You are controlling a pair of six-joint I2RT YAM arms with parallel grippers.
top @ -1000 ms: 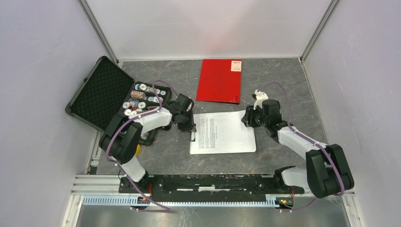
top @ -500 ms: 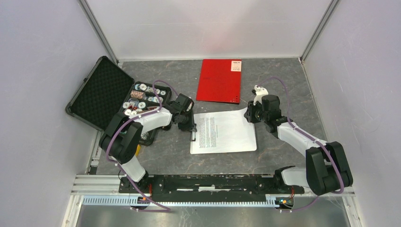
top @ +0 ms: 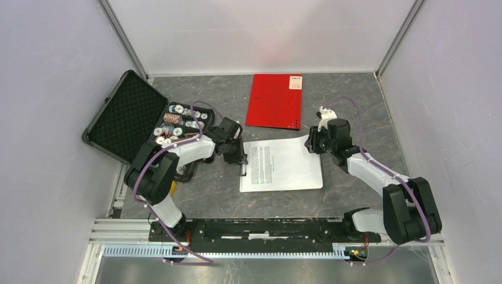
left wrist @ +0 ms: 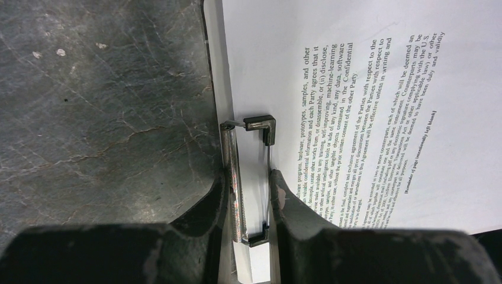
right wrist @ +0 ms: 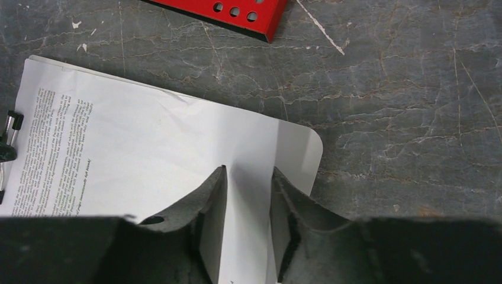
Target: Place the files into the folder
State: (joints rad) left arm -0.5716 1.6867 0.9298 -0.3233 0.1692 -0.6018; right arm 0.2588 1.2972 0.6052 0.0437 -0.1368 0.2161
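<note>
The files (top: 281, 165) are white sheets with dense print (left wrist: 367, 89), lying on a white clipboard (right wrist: 305, 148) at the table's middle. My left gripper (top: 241, 163) is at their left end, shut (left wrist: 248, 177) on the clipboard's metal clip (left wrist: 235, 177). Over the sheets' right end (right wrist: 118, 148) sits my right gripper (top: 312, 145), its jaws (right wrist: 248, 171) apart with bent-up paper showing in the gap. The red folder (top: 275, 100) lies closed behind the sheets. Its holed corner (right wrist: 237, 12) shows in the right wrist view.
An open black case (top: 124, 115) with a foam lid and a tray of spools (top: 177, 124) stands at the back left, close to my left arm. White walls close in the table on three sides. A small yellow thing (top: 172, 188) lies by the left arm's base.
The clipboard with the sheets has slid slightly right. My right gripper shifted up and right at their far right corner, and its jaws narrowed then widened a little. The left gripper kept its hold.
</note>
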